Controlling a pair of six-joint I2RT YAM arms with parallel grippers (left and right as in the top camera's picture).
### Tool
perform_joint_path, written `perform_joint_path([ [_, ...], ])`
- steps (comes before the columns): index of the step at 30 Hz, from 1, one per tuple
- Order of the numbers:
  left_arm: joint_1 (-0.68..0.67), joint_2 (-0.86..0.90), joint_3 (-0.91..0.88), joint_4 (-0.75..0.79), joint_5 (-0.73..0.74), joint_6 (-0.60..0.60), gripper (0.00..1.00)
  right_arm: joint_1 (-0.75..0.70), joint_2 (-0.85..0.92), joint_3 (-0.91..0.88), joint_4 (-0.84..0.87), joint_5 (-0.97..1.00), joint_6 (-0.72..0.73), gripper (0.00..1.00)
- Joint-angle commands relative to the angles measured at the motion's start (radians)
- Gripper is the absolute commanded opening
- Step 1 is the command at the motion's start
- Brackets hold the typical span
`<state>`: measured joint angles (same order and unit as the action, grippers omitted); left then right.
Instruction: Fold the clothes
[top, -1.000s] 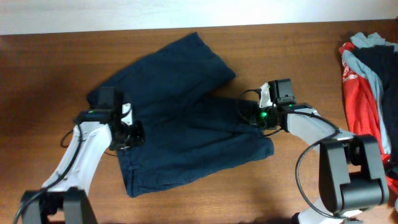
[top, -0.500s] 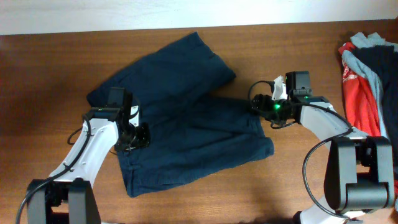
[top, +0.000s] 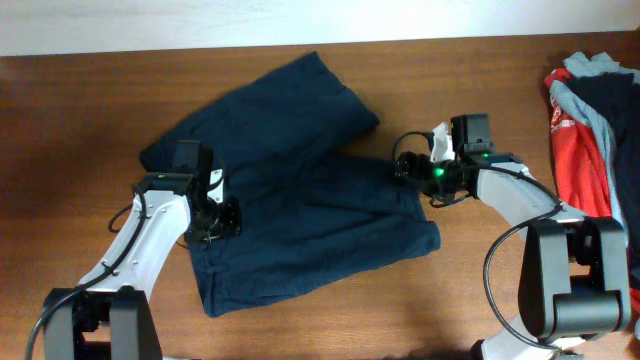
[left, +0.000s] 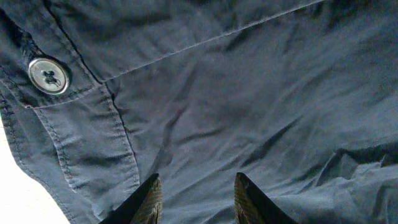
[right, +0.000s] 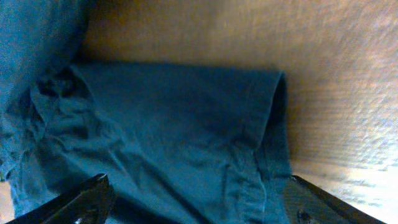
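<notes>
The clothes (top: 300, 190), plain dark navy shorts, lie spread across the middle of the table with one leg running to the back and the other towards the front right. My left gripper (top: 215, 216) sits low over their left edge. In the left wrist view its jaws (left: 196, 199) stand apart over flat cloth near a pale button (left: 48, 76). My right gripper (top: 402, 170) is at the right edge of the clothes. The right wrist view shows this gripper (right: 199, 202) wide open, straddling a hemmed corner of the cloth (right: 186, 124) beside bare wood.
A heap of other garments, red with white print (top: 580, 140) and light grey-blue (top: 600, 70), lies at the table's right edge. A white strip (top: 300, 20) runs along the far side of the brown wooden table (top: 80, 120).
My right gripper has shifted slightly right and back onto the cloth's edge and spread its jaws wider. My left gripper has edged right and opened a little.
</notes>
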<state>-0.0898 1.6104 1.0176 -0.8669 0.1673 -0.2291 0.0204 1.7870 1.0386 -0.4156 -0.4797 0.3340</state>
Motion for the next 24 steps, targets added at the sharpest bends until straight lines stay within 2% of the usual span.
perform_joint_path([
  [1, -0.002, 0.011, 0.002, 0.002, -0.006, -0.002, 0.38, -0.001, 0.005, 0.023, 0.004, 0.031, -0.011, 0.83],
  [4, -0.002, 0.011, 0.002, 0.003, -0.006, -0.002, 0.38, 0.006, 0.005, 0.023, 0.003, 0.037, -0.015, 0.69],
  [7, -0.002, 0.011, 0.002, 0.007, -0.007, -0.002, 0.39, 0.007, 0.006, 0.02, -0.005, 0.101, -0.015, 0.64],
  [17, -0.002, 0.011, 0.002, 0.011, -0.006, -0.002, 0.39, 0.008, 0.062, -0.002, -0.002, 0.108, -0.014, 0.64],
  [24, -0.002, 0.011, 0.002, 0.011, -0.006, -0.002, 0.39, 0.043, 0.105, -0.001, 0.062, 0.077, -0.011, 0.48],
])
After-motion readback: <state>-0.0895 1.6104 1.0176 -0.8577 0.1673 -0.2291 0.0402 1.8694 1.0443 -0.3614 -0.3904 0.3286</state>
